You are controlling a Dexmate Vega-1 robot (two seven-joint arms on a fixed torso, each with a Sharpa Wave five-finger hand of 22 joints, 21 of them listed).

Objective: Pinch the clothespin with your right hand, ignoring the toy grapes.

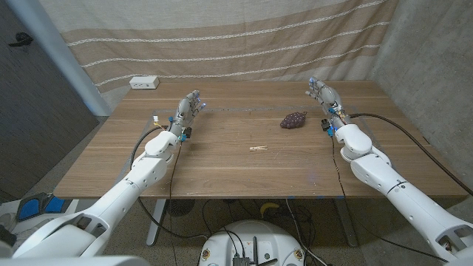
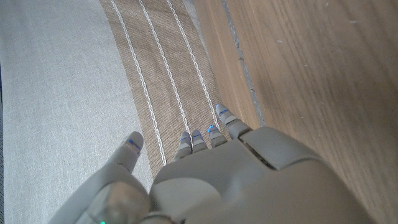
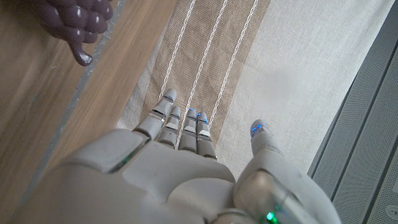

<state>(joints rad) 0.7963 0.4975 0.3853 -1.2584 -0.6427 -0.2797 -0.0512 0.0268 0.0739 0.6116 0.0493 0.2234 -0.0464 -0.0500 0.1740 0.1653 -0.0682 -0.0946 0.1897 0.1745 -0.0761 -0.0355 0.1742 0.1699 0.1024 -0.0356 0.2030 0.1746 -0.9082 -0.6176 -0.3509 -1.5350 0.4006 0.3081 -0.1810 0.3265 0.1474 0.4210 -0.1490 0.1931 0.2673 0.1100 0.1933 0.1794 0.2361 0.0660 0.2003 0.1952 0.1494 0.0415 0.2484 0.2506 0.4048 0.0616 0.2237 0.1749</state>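
Leftmost, at the far left corner of the brown wooden table (image 1: 222, 166): small white rectangular box (image 1: 144, 83) with a cable, lying just beside the striped beige curtain (image 1: 222, 37) that hangs behind the table.

Next, left of centre: grey-white robot left hand (image 1: 188, 111), raised over the far left part of the tabletop, fingers extended and pointing toward the curtain. Nothing held. Confirmed in the left wrist view: left hand (image 2: 217, 168) with fingers (image 2: 225, 118) straight and side by side, thumb set well apart, no object between them; curtain stripes and the table edge beyond the fingertips.

Near the middle of the table, slightly toward the robot: small pale wooden clothespin (image 1: 259, 148), lying flat on the bare wood, touching nothing. Well apart from both hands; slightly nearer to the left hand than to the right.

Further right and farther back: dark purple plastic toy grapes (image 1: 293, 120), resting on the tabletop between the clothespin and the right hand, apart from both. Visible also in the right wrist view as a purple cluster (image 3: 78, 18) with a short stem, on the wood near the table edge.

Rightmost: grey-white robot right hand (image 1: 325, 97), raised over the far right part of the table, fingers extended toward the curtain. Nothing held. Right wrist view: right hand (image 3: 186, 168), fingers (image 3: 163, 111) straight and close together, thumb spread away, no object gripped.
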